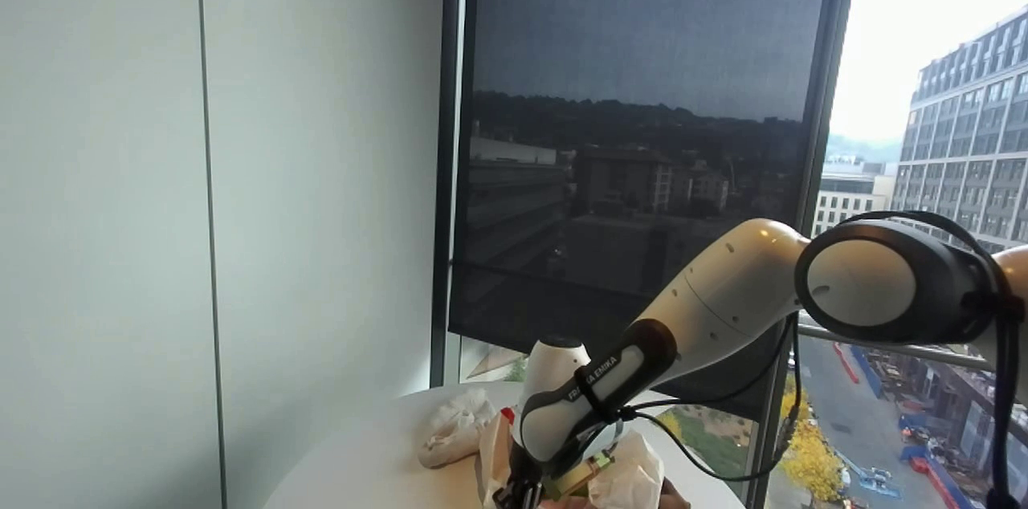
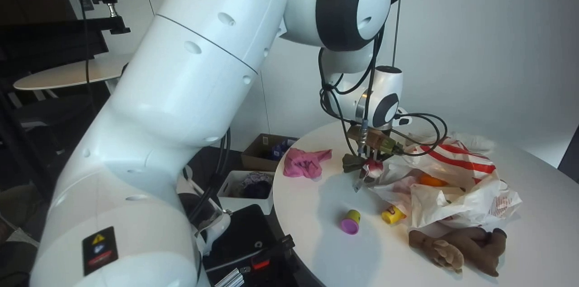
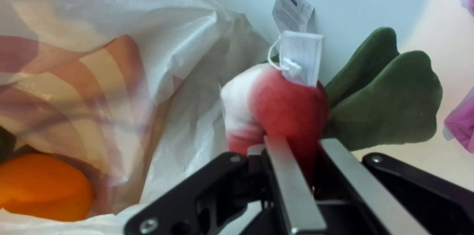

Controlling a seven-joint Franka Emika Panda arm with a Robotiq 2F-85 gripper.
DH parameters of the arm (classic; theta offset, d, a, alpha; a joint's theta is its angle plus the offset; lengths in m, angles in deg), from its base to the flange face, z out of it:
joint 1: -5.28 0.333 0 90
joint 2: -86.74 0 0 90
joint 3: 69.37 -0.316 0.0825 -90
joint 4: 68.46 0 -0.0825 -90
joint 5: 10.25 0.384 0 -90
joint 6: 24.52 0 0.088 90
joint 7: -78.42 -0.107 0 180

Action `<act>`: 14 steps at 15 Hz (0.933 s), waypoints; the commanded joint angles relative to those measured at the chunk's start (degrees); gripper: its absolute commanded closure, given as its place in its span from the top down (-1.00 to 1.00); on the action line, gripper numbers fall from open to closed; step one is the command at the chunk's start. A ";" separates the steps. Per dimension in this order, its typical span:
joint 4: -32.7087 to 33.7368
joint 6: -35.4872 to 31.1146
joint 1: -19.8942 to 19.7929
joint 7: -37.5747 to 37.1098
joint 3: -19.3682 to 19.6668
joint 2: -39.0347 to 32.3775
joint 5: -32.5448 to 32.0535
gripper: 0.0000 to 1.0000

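Our gripper [image 3: 301,142], in the wrist view, looks pinched on the red-and-white plush [image 3: 292,109], with red fabric filling the space between its fingers [image 3: 290,179]. Green leaves [image 3: 389,105] spread at 2 o'clock and a tag [image 3: 301,57] stands at 12. We judge that the soft, rounded body could squeeze out if only an edge is caught. The white bag [image 3: 192,35] lies against or just beside the plush toward 10 o'clock; should a fold be trapped in the grip, which we can't make out, lifting would drag the bag and could tip out the orange item [image 3: 48,186] at 9.

In an exterior view, we see the plush below the wrist [image 2: 382,110], beside the bag; whether it rests on the table [image 2: 303,205] or hangs just above is unclear. A yellow tub [image 2: 392,214] sits at 5 o'clock from the plush, next to the bag, so a tug on that plastic could set it rolling. Loops of black cable [image 2: 446,129] hang over the bag at 2 o'clock and might snag it during a turn of the wrist.

In an exterior view, a crumpled white bundle [image 1: 458,433] lies at 10 o'clock from the gripper, whose fingertips lie beyond the bottom edge. We can't check the grip from there, and the plush doesn't show, so a slip could go unnoticed.
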 commanded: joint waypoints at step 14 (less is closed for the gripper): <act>-8.44 -0.23 3.33 -11.09 10.63 13.57 -6.31 -0.70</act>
